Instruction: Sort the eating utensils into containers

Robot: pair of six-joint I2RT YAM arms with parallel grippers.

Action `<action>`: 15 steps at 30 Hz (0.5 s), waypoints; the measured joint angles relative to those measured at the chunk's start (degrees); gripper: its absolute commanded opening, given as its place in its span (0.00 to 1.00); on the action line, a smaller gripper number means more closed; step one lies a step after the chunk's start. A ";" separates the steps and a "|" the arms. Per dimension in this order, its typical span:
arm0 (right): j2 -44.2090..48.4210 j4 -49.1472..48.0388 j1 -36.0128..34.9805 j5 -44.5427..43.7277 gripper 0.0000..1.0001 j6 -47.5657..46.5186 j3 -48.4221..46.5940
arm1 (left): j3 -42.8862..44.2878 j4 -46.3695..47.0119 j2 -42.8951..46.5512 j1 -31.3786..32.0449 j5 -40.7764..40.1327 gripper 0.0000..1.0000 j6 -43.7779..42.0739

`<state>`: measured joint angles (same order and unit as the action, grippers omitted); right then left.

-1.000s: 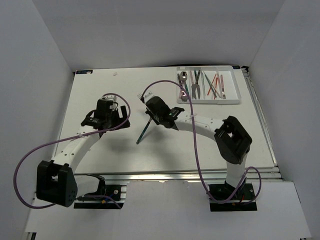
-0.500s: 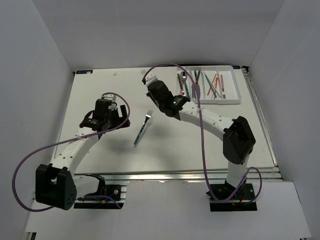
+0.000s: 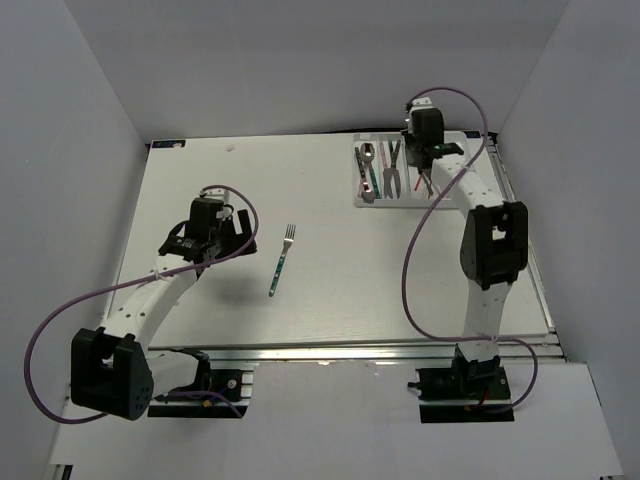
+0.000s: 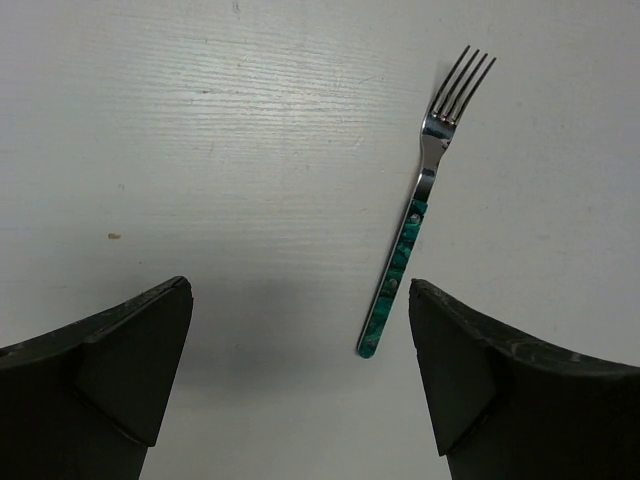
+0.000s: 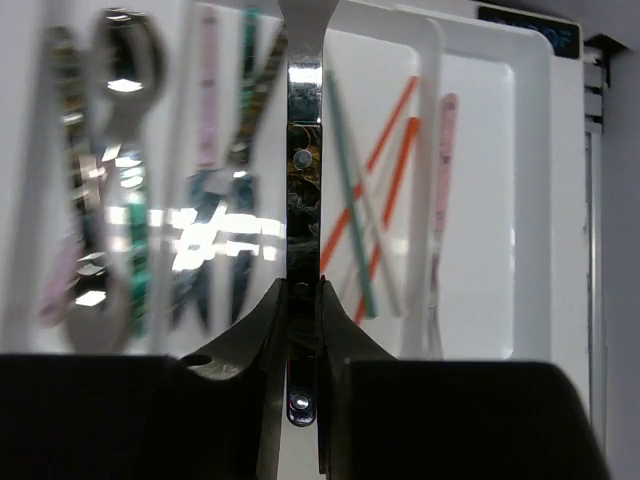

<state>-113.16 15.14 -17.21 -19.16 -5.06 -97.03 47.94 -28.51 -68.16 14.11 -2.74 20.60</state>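
Grip: your right gripper (image 5: 302, 300) pinches a slim shiny silver metal utensil (image 5: 304, 120).
Beneath: white plastic compartment tray (image 5: 500, 200).
Contents: orange-red chopsticks (image 5: 385, 140) right of centre; blurred silver spoons (image 5: 122, 60) left.

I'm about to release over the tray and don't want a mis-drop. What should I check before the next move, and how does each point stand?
1. Right jaws shut on the held utensil: ok.
2. Held utensil above the tray: ok.
3. Which slot lies under it: cannot tell, the wrist view is blurred.
4. Kind of utensil held: cannot tell, its head is out of view.
5. Left jaws open, not touching the fork: ok.
6. Everything sorted: not ok, the fork lies on the table.
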 measured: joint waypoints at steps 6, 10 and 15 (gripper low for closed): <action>-15.37 3.37 11.23 4.55 0.00 -0.72 -13.29 | 0.00 -0.61 0.02 0.00 -2.43 0.98 0.02; -20.17 6.27 15.30 6.80 0.00 -0.76 -16.63 | 0.00 -1.03 0.02 0.00 -2.86 0.98 0.02; -20.39 6.86 18.12 8.68 0.00 -0.68 -16.35 | 0.00 -1.07 0.00 0.00 -2.84 0.98 0.02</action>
<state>-133.56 22.00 0.91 -10.48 -5.74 -113.38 47.94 -29.58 -68.16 14.11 -5.58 20.62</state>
